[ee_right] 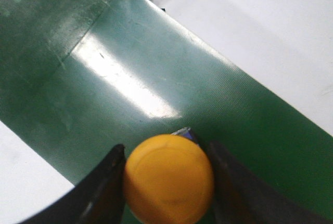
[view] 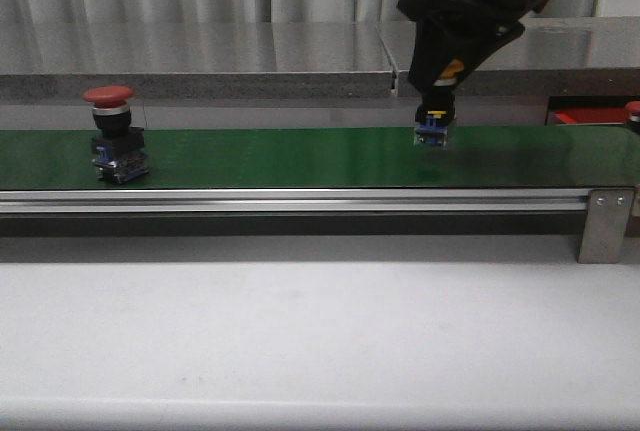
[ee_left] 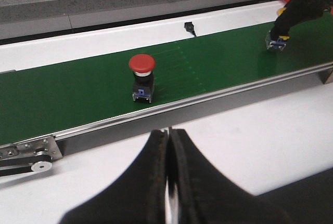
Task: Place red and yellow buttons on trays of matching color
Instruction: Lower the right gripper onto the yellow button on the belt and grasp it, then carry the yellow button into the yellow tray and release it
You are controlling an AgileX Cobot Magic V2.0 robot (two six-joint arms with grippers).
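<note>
The right gripper point(ee_right: 169, 182) stands over the belt point(view: 300, 156) with its fingers point(ee_right: 104, 193) on either side of the yellow button point(ee_right: 169, 182), pressed against the cap, so I judge it clenched on that button. In the front view the button's blue base point(view: 431, 134) sits at or just above the belt surface; whether it is lifted clear is hard to say from here.

The left gripper point(ee_left: 167, 182) hangs over the white table point(ee_left: 250, 146), its jaws pressed together and holding nothing. The red button point(ee_left: 142, 76) stands upright on the belt at about 12 o'clock from it, untouched.

In the front view the red button point(view: 115, 136) is at the belt's 9 o'clock end, the yellow one well apart toward 3 o'clock. A red tray point(view: 590, 116) shows at the far 3 o'clock edge, behind the belt. No yellow tray is visible.

As for progress, one red button already stands on the red tray. The yellow one is in hand and needs carrying to its tray, and the other red one needs both picking and placing.
</note>
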